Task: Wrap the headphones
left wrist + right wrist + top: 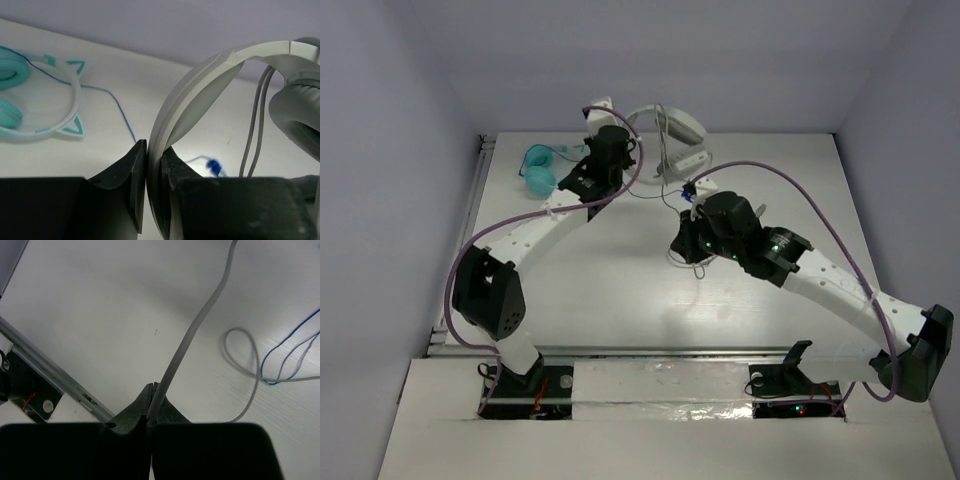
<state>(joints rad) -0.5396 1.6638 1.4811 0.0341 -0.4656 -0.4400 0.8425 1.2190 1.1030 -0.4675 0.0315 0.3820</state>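
Observation:
The white over-ear headphones [677, 140] hang in the air over the back of the table. My left gripper [626, 122] is shut on their wide headband [210, 75]. In the left wrist view the jaws [154, 150] pinch the band edge, and one padded earcup [295, 115] hangs at the right with two strands of grey cable [255, 125] beside it. My right gripper [684, 250] is over the table's middle. It [154, 387] is shut on the thin grey cable [190, 340], which runs up and away from the jaws and also loops on the table [240, 355].
Small teal headphones [540, 170] lie at the back left, and show in the left wrist view [30, 100]. Their blue cable [290, 345] crosses the grey loop. A blue plug piece [214, 166] lies near the headband. A metal rail [40, 355] marks the table's near edge.

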